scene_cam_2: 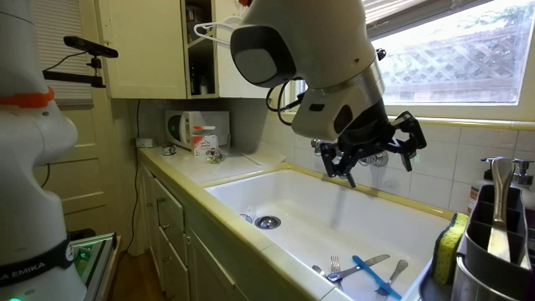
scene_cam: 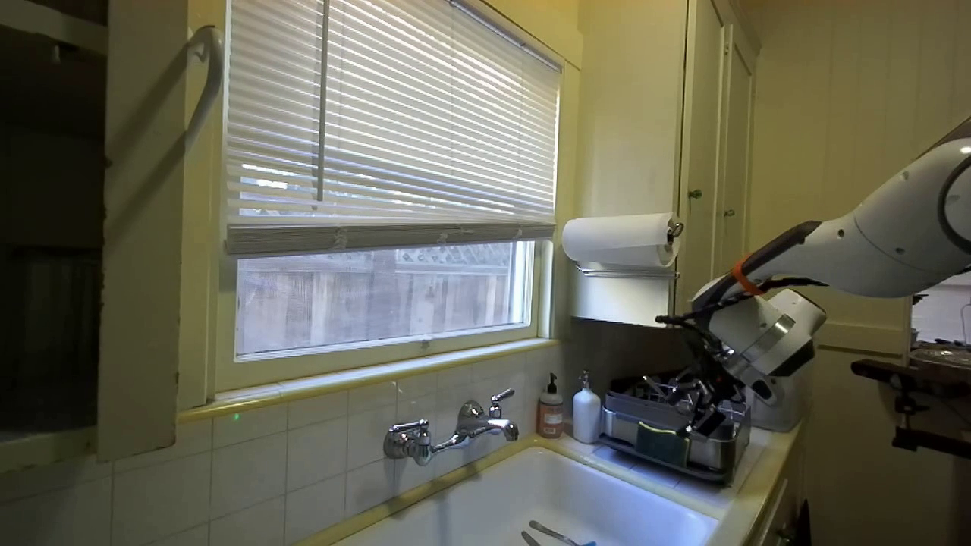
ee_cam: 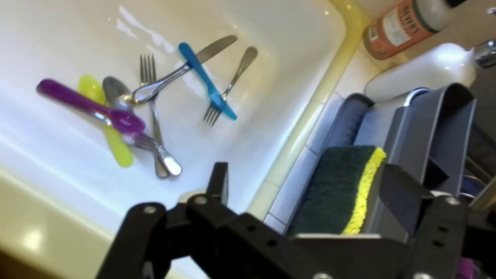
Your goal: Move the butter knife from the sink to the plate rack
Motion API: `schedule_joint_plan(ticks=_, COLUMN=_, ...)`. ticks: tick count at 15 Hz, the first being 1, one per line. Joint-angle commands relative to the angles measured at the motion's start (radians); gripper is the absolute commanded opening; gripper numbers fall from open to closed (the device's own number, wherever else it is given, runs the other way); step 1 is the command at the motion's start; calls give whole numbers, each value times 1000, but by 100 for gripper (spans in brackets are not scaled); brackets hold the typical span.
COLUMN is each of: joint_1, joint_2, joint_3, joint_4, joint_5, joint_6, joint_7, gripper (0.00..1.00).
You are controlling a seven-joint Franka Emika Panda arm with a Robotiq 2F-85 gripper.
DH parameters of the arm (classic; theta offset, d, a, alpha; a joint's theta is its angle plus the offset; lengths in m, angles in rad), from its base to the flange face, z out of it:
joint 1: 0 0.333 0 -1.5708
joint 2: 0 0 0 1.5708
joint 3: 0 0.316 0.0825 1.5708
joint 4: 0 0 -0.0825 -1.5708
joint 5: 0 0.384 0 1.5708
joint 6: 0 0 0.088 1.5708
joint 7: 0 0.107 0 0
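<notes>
The gripper (scene_cam_2: 379, 173) is held with its fingers spread well apart, nothing gripped between them, and in an exterior view is seen in front of the plate rack (scene_cam: 626, 413). In the sink (scene_cam_2: 359, 225), a silver butter knife (ee_cam: 213, 49) is laid over a fork (ee_cam: 155, 119) and crossed by a blue utensil (ee_cam: 203, 76), whose end is rested over another fork (ee_cam: 241, 69). A purple utensil (ee_cam: 73, 97) is laid across a lime-green utensil (ee_cam: 118, 145) just beside them. In the rack's cutlery holder (scene_cam_2: 493, 269) a second silver knife (scene_cam_2: 499, 240) is stood, handle up; which of the two is meant cannot be told. A sponge (ee_cam: 329, 186) is propped upright against the rack's side
</notes>
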Motion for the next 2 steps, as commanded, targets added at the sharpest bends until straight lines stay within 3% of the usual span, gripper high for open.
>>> schedule_joint_plan(ticks=1, joint_1=-8, joint_2=-6, joint_3=5, joint_4=-14, joint_5=-44, joint_6=-2, joint_7=4, gripper=100)
schedule_joint_plan(ticks=2, joint_1=-9, joint_2=-11, joint_3=5, joint_4=-24, joint_5=-63, joint_6=-2, joint_7=3, gripper=100)
